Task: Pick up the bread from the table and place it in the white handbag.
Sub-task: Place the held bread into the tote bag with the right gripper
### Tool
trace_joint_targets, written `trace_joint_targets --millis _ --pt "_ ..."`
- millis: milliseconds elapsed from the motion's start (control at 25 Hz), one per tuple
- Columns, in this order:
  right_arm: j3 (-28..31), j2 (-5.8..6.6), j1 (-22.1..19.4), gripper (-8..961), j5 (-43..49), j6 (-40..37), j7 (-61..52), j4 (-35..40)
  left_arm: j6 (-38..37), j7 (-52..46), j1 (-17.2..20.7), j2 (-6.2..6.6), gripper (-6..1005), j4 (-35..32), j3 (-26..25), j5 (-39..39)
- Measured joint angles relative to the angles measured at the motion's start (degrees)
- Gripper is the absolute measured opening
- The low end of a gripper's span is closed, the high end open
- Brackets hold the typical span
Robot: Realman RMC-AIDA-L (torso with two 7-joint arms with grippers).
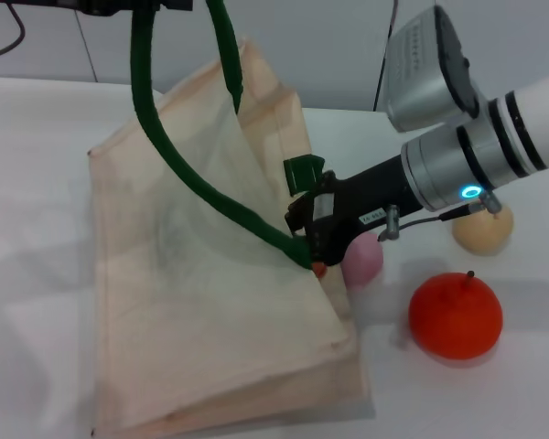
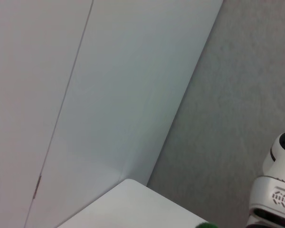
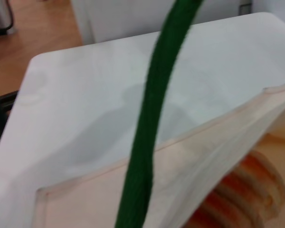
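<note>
The white handbag [image 1: 192, 302] lies on the table with its mouth lifted open. Its dark green handles [image 1: 188, 174] rise to my left gripper [image 1: 133, 7] at the top edge of the head view, which holds them up. My right gripper [image 1: 306, 240] is at the bag's open mouth, letting go of the bread. Only an orange tip of the bread [image 1: 318, 269] shows under it in the head view. The right wrist view shows the bread's orange and tan ribs [image 3: 244, 187] just inside the cream fabric [image 3: 147, 190], behind a green handle [image 3: 147, 142].
A pink ball [image 1: 363, 258] lies right beside the right gripper. A beige ball [image 1: 482, 229] and an orange-red fruit [image 1: 456, 314] lie to the right on the white table [image 1: 37, 183]. The left wrist view shows mostly wall, floor and a table corner [image 2: 133, 209].
</note>
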State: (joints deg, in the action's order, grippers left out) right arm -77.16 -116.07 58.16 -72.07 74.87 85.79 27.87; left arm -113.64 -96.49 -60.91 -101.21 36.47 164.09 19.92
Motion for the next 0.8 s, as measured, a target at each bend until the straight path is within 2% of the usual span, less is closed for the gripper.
trace_joint_targets --millis 400,640,800 --pt "0.4 -0.02 -0.14 334 -0.07 -0.1 1.6 0.0 0.11 -0.01 0.13 -0.04 161 0.0 0.0 -0.01" --pt "0.6 0.11 -0.54 584 -0.09 -1.87 1.23 -0.05 0.21 -0.01 0.5 -0.03 163 0.0 0.0 0.0" --pt "0.87 0.21 -1.6 770 -0.11 -6.17 0.57 -0.08 0.47 0.0 1.04 -0.04 164 0.0 0.0 -0.01"
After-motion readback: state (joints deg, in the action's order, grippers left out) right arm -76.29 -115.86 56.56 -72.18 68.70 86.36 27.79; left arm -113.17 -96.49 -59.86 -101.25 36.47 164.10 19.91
